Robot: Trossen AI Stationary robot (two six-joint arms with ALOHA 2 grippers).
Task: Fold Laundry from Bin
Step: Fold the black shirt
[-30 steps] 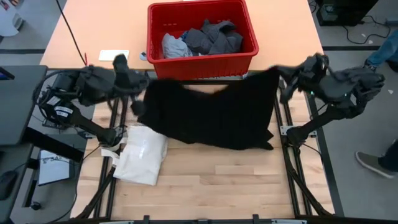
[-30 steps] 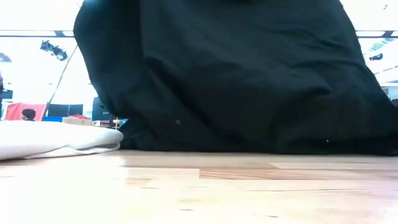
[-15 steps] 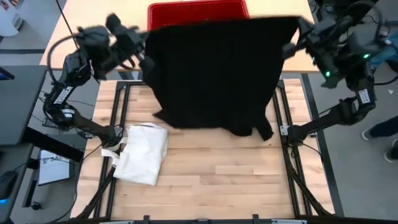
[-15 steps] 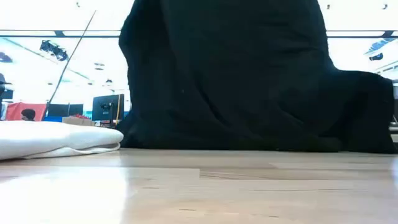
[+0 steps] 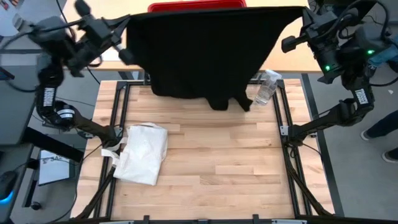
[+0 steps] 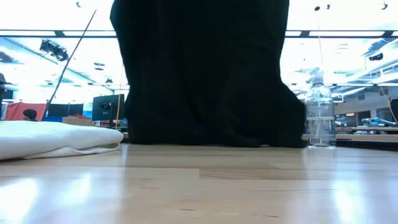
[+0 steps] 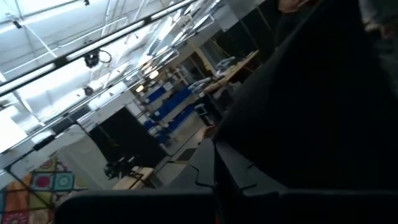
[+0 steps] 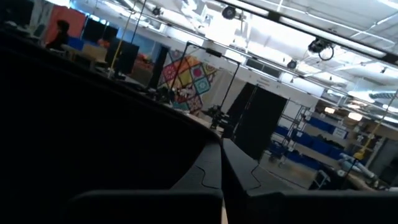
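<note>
The left gripper (image 5: 127, 25) was raised high over the far left of the table, its fingers clamped tight on one upper corner of the black T-shirt (image 5: 199, 53). Below it, near the table's left edge, a cream tote bag (image 5: 142, 152) lay flat on the wooden table (image 5: 217, 174), clear of the garment.

The T-shirt hung as a broad curtain between the two arms, its top edge stretched roughly level from left to right along the table's far side. It covered nearly all of the red bin (image 5: 196, 5), of which only a strip of far rim showed. In the low view its hem (image 6: 211, 138) just met the tabletop. A clear water bottle (image 5: 264, 87) stood just beside the hanging cloth, toward the table's right edge.

The right gripper (image 5: 300, 22) was pinched closed on the opposite upper corner at much the same height. Each arm held its own end, so neither was nearer; laying the shirt flat would probably mean drawing both toward the near edge together.
</note>
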